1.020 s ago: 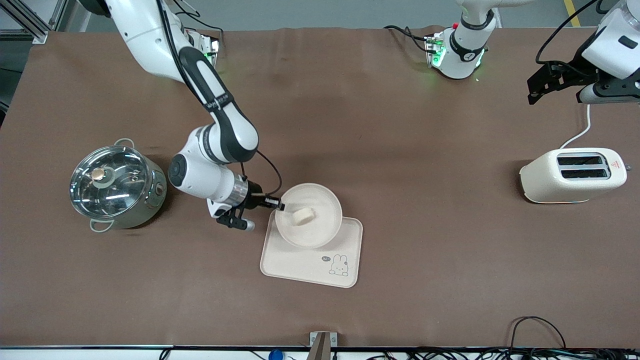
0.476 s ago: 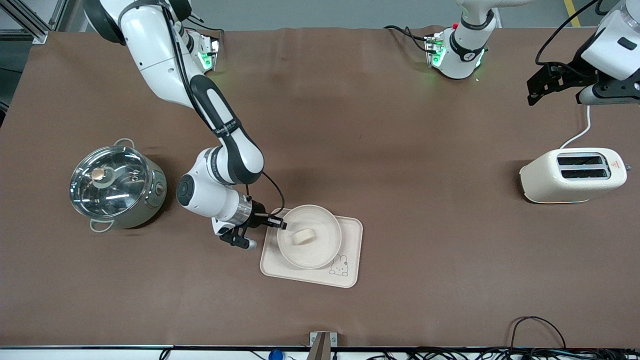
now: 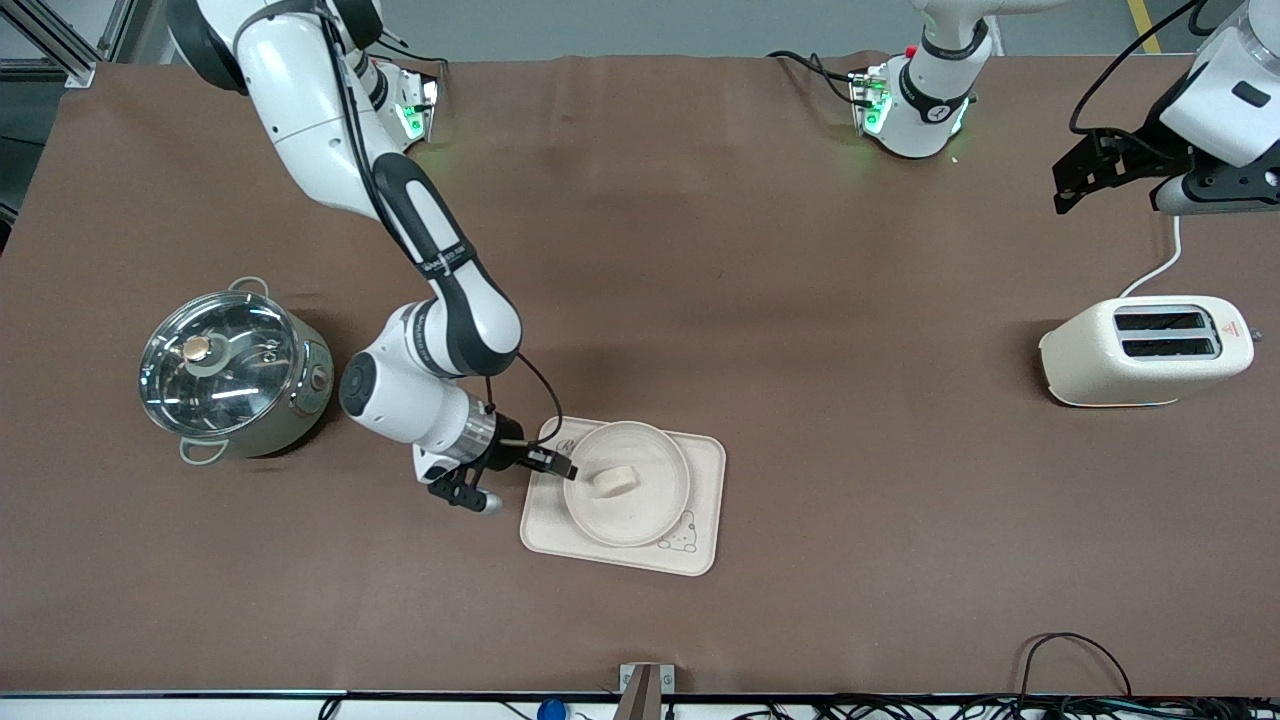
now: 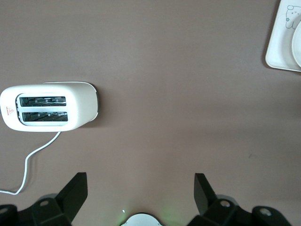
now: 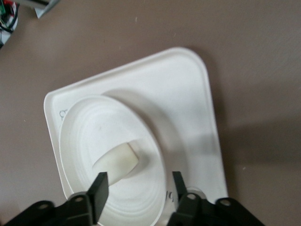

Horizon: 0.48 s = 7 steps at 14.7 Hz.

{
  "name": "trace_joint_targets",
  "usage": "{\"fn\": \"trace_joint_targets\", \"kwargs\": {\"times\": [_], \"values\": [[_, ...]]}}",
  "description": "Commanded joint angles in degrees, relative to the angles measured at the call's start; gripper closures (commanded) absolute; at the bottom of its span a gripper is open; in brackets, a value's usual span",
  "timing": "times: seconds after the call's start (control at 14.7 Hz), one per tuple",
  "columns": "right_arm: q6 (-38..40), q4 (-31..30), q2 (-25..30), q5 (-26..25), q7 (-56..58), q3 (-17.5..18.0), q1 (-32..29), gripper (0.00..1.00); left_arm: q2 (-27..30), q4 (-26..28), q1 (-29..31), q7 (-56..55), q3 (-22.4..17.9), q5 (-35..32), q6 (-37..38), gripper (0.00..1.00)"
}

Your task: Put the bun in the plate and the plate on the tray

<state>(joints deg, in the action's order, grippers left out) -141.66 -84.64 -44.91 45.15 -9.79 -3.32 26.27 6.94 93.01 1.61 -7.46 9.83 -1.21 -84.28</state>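
Note:
The bun (image 3: pixel 613 481) lies in the round plate (image 3: pixel 650 512), which sits on the rabbit tray (image 3: pixel 703 468). My right gripper (image 3: pixel 560 467) is at the plate's edge toward the right arm's end, low over the tray. In the right wrist view the gripper (image 5: pixel 138 188) is open, with one finger inside the plate (image 5: pixel 84 136) close to the bun (image 5: pixel 116 162) and the other outside the rim over the tray (image 5: pixel 188 94). My left gripper (image 3: pixel 1075 180) waits open and empty, high above the table near the toaster; it also shows in the left wrist view (image 4: pixel 139 193).
A cream toaster (image 3: pixel 1145 350) with a white cord stands toward the left arm's end; it shows in the left wrist view (image 4: pixel 49 106). A steel pot with a glass lid (image 3: pixel 235 372) stands toward the right arm's end. The tray's corner shows in the left wrist view (image 4: pixel 282 47).
The right gripper carried the plate with the bun from above the tray's farther edge toward the front camera and down onto the tray. The left arm has not moved.

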Motion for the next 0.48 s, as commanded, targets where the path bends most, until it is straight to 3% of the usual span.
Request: {"fn": "trace_joint_targets", "kwargs": {"times": [0.0,0.14,0.41], "values": [[3.39,0.52,1.84,-10.04,0.21,-0.63,-2.80,0.00,0.35,0.24,0.67,1.04,0.54,0.77,-0.45,0.00],[7.95,0.61,3.59,-15.60,1.09,-0.81,-5.60,0.00,0.27,-0.02,0.76,1.04,0.54,0.68,-0.45,0.00],[22.71,-1.06,12.10,-26.84,11.28,-2.47,-12.81,0.00,0.00,-1.07,0.76,0.87,0.46,0.42,-0.19,0.00]]}}
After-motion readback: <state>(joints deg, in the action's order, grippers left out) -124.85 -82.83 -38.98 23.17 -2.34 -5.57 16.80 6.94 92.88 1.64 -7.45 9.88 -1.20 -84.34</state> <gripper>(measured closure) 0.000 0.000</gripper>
